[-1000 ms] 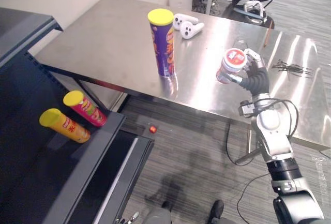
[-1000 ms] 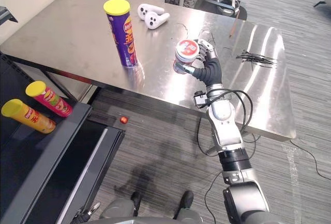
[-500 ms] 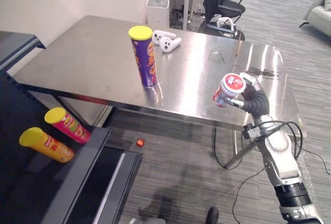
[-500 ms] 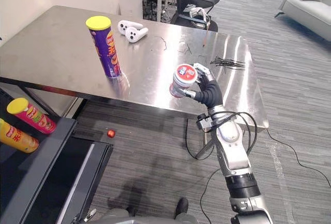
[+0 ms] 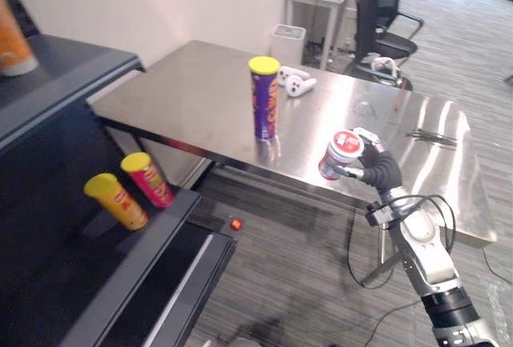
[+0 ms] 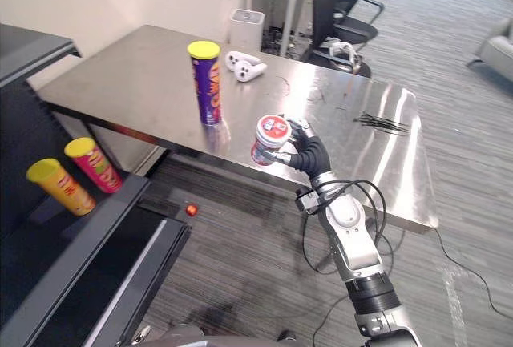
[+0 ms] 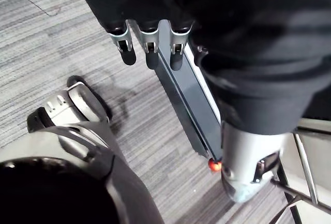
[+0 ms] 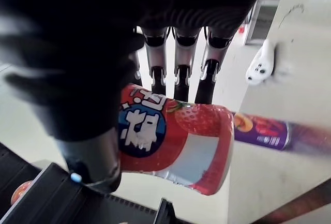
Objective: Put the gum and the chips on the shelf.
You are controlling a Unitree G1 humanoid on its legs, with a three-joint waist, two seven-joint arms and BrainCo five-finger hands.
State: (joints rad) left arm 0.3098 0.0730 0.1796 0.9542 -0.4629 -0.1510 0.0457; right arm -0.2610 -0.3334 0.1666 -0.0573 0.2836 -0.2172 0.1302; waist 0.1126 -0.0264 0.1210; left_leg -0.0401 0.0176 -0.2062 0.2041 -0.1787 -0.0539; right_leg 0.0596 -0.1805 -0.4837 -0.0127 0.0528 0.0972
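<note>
At the centre of the right eye view the gum canister (image 6: 268, 140) was held tilted in the right hand (image 6: 309, 155), fingers curled behind it and thumb across its side, seen against the near edge of the steel table (image 6: 120, 90). The purple chips can (image 6: 207, 82) stood upright on the table, up and left of that hand, well apart. The left hand (image 7: 150, 53) was seen with fingers straight, apparently relaxed, above the floor
</note>
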